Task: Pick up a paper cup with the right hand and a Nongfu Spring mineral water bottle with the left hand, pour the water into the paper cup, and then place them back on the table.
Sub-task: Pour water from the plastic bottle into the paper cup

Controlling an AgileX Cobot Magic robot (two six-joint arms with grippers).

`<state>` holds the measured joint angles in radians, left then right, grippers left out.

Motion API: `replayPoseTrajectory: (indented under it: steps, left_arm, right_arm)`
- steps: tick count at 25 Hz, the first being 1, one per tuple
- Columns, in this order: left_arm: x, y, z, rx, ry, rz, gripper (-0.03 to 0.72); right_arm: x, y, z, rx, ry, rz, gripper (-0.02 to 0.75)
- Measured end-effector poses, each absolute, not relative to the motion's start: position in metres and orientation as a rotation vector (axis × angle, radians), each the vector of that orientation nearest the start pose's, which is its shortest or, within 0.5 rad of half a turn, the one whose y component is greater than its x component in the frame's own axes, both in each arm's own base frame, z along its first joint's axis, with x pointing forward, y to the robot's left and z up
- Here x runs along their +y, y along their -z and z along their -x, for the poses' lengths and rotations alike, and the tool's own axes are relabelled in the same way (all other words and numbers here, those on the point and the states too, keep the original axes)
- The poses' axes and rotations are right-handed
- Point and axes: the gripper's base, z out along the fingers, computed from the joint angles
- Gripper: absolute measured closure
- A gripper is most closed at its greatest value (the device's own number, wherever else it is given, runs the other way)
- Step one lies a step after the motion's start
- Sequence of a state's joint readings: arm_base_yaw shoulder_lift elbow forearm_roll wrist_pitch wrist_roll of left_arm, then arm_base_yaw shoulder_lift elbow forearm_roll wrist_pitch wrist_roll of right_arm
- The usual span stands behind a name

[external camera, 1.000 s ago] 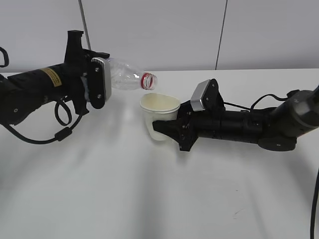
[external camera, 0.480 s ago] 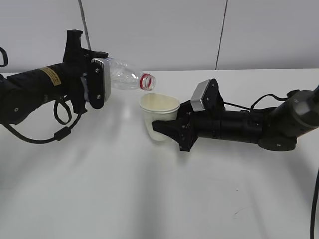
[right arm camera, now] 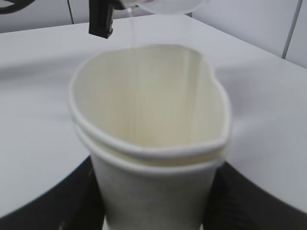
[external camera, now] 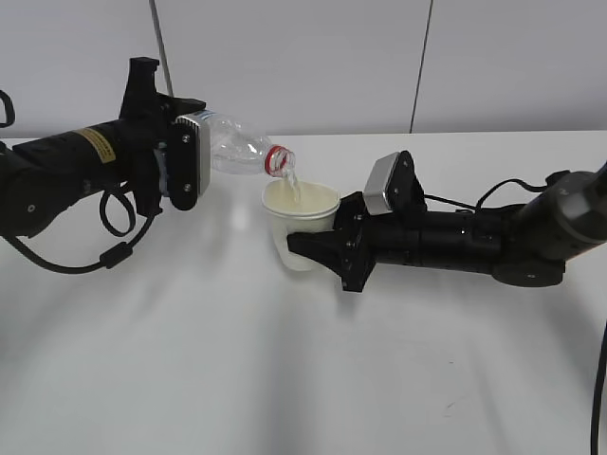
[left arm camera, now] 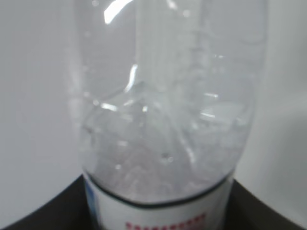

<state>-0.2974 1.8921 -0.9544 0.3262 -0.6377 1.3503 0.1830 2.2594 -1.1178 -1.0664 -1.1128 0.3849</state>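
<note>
My left gripper (external camera: pixel 180 156) is shut on the Nongfu Spring bottle (external camera: pixel 237 147), held tipped nearly flat above the table (external camera: pixel 237 360), its red-ringed open mouth (external camera: pixel 280 161) just over the paper cup (external camera: pixel 300 223). A thin stream of water (external camera: pixel 294 185) runs from the mouth into the cup. In the left wrist view the clear bottle (left arm camera: pixel 165 110) fills the frame, water pooled low, its white label between the jaws. My right gripper (external camera: pixel 318 248) is shut on the cup, held off the table. The right wrist view shows the squeezed cup (right arm camera: pixel 148 139) between the dark fingers (right arm camera: pixel 249 201), with a double rim.
A black cable (external camera: pixel 119 232) loops under the left arm. Another cable (external camera: pixel 493 194) lies along the right arm. A grey wall with vertical seams (external camera: pixel 422 57) stands behind the table's far edge.
The bottle has tipped further down toward the cup and water now flows from its mouth. The cup has shifted slightly left under the stream.
</note>
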Motion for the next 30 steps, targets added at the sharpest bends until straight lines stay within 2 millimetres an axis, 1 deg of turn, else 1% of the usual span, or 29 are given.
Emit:
replayPoseTrajectory:
  steps: [6,30]
  left_arm:
    - [-0.1319,-0.1834,-0.3722,0.955,-0.766,-1.614,0.318]
    - [-0.1315,-0.1835,-0.3725,0.889,-0.834,-1.666,0.318]
  right_arm:
    - [0.1451,-0.0933,-0.385,1.492,-0.759,1.031,0.351]
    - [0.1456,-0.0926,-0.3837,1.489,-0.763,1.052,0.351]
